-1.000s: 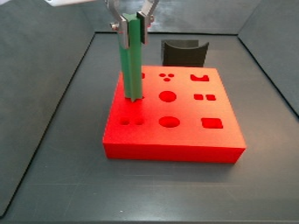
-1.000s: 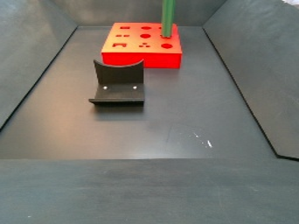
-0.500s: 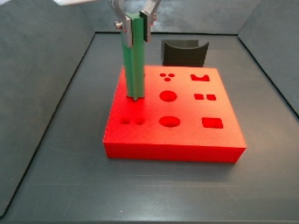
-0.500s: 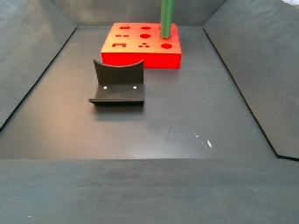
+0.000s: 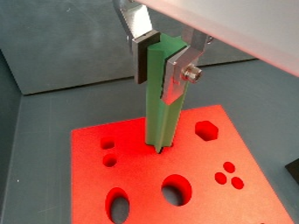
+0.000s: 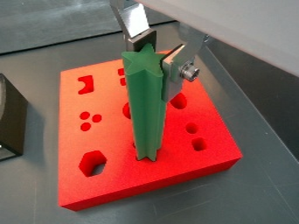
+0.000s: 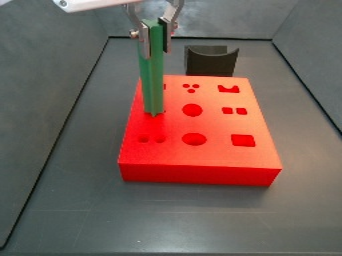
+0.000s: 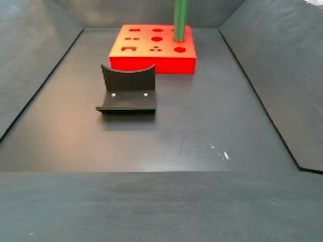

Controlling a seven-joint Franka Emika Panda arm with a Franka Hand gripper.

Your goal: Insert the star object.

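- We see our gripper (image 5: pixel 163 59) clamped on the top of the star object (image 5: pixel 163 105).
- We see it upright, lower end meeting the red block (image 6: pixel 176 162) near one edge.

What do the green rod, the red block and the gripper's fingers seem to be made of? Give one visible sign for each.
Green rod, upright in the gripper over the block: probably plastic, with an even bright colour and a dull sheen.
Red block: likely plastic too, matte, uniform red, with clean-cut holes.
Fingers: apparently metal, being flat silver plates with a screw head, faced with dark pads, perhaps rubber.
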